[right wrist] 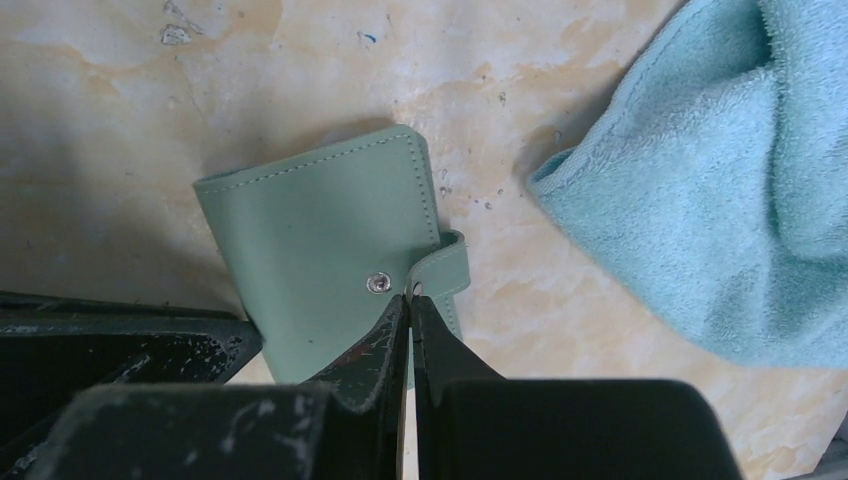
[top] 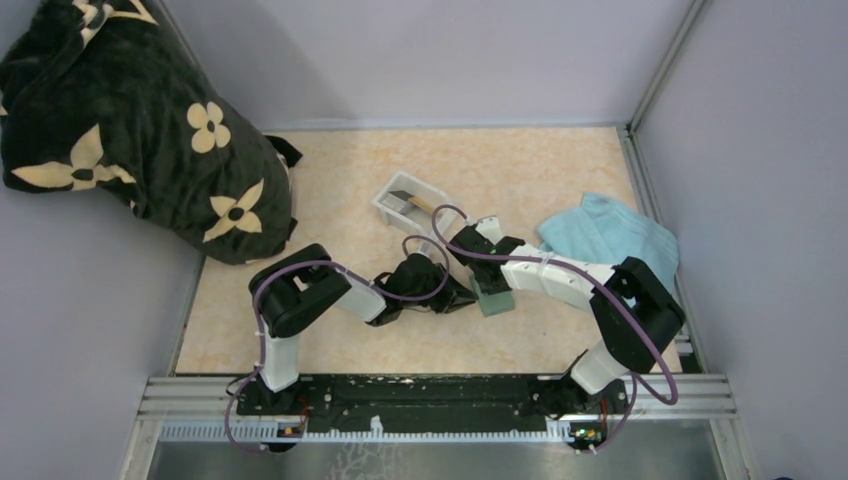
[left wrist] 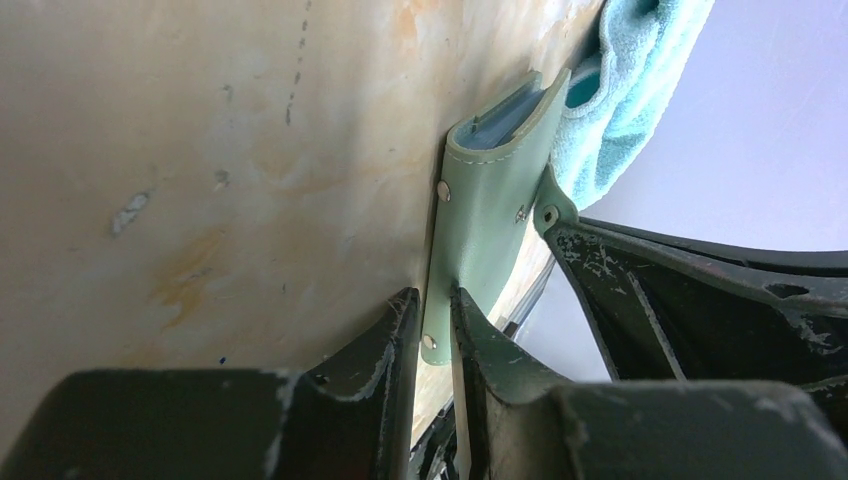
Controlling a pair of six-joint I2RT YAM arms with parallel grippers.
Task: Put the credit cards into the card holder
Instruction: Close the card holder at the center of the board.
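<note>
Left fingers [left wrist: 383, 355] clamp the holder [right wrist: 310, 230] edge; right fingers [right wrist: 372, 348] pinch its tab [right wrist: 448, 268]; peel slowly, with the left bracing.

We hold both arms reaching inward, low; left hand [left wrist: 432, 300] and right hand [right wrist: 410, 300] each clamp the card holder [right wrist: 310, 230].

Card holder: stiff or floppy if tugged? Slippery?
Probably semi-stiff: the card holder shows flat covers and a crisp stitched edge where the left gripper clamps it. Its smooth leather-like skin may slip. The thin strap, pinched by the right gripper, looks floppy and should bend first.
</note>
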